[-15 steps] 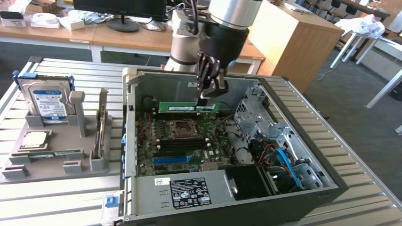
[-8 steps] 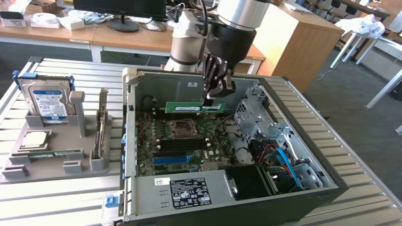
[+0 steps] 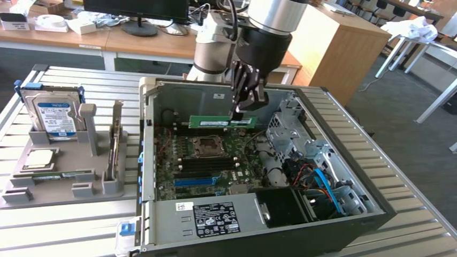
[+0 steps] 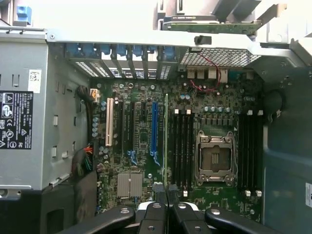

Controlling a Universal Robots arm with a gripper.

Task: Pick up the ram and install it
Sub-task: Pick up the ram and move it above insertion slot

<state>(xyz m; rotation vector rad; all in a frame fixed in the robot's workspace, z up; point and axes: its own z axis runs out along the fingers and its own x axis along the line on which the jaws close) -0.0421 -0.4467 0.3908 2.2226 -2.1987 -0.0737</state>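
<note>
My gripper hangs inside the open computer case and is shut on the ram, a long green stick with a pale sticker. It holds the stick level by one end, above the motherboard, near the processor socket. In the wrist view the ram appears edge-on as a thin line running out from between my fingertips. That line lies just left of the black memory slots beside the socket. More slots sit on the socket's other side.
A grey fixture stands at the exterior view's left with a blue-labelled hard drive, a silver processor and a green strip. Drive cages and blue cables fill the case's right side. The power supply is at the front.
</note>
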